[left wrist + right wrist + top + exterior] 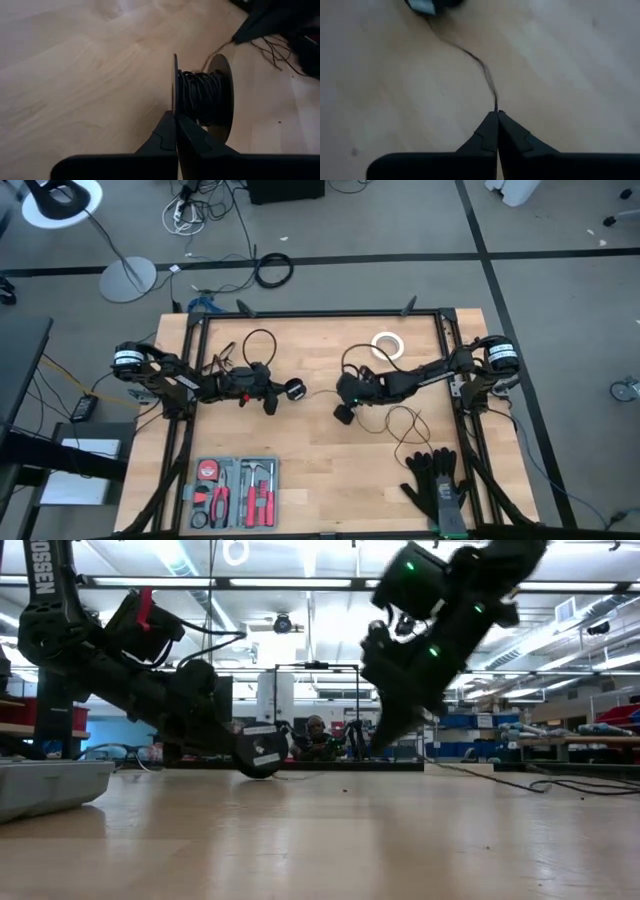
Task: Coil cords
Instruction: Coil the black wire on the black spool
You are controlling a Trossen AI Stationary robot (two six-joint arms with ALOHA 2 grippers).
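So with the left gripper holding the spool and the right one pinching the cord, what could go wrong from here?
The right gripper pinches the thin cord only at its very tips, so a pull may let it slip out. The left gripper grips just one flange of the spool; tension could twist it loose. Slack loops on the table near the right arm could snag or tangle.

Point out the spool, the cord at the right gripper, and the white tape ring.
spool (202, 95), left wrist view, wound core
cord (482, 70), right wrist view, mid-strand
white tape ring (388, 344), high view, its band
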